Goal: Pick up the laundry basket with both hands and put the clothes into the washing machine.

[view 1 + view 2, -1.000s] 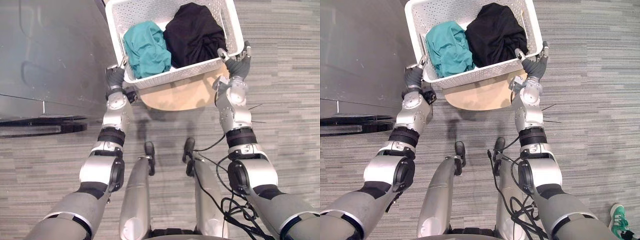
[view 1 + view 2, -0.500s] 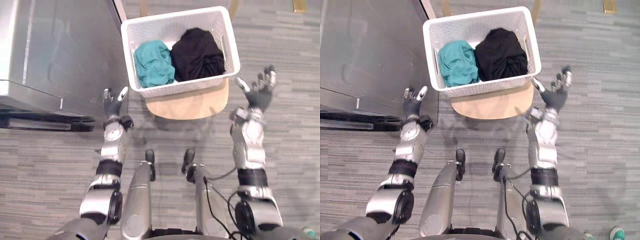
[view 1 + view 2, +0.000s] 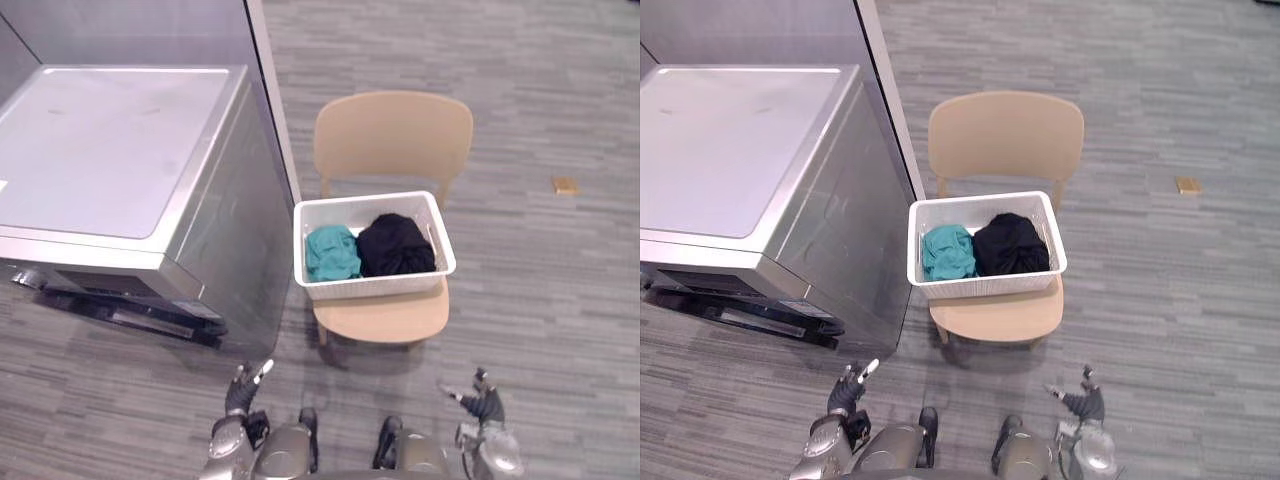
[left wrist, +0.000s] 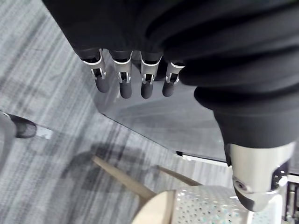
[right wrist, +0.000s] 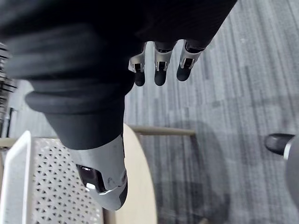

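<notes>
Left hand point(image 3: 243, 385) and right hand point(image 3: 483, 403) hover low over the grey carpeted floor point(image 3: 520, 100), fingers straight, thumbs apart, nothing in either, both drawn back from the load they have let go of. The washing machine point(image 3: 110, 170) stands to the robot's left. Its flat silver top is in view but its front face is mostly turned away, so where the door opens cannot be told. Just beside it a tan chair point(image 3: 392, 135) carries the white laundry basket point(image 3: 370, 287) on its seat, with a teal garment point(image 3: 331, 252) and a black garment point(image 3: 395, 246) side by side inside. The task appears to stand past its opening step: the basket is no longer gripped, having been set down on the chair, and both hands have let go and pulled back. The basket's handles are hard to make out. A small tan object point(image 3: 566, 184) on the floor beside the chair is too small to identify.
</notes>
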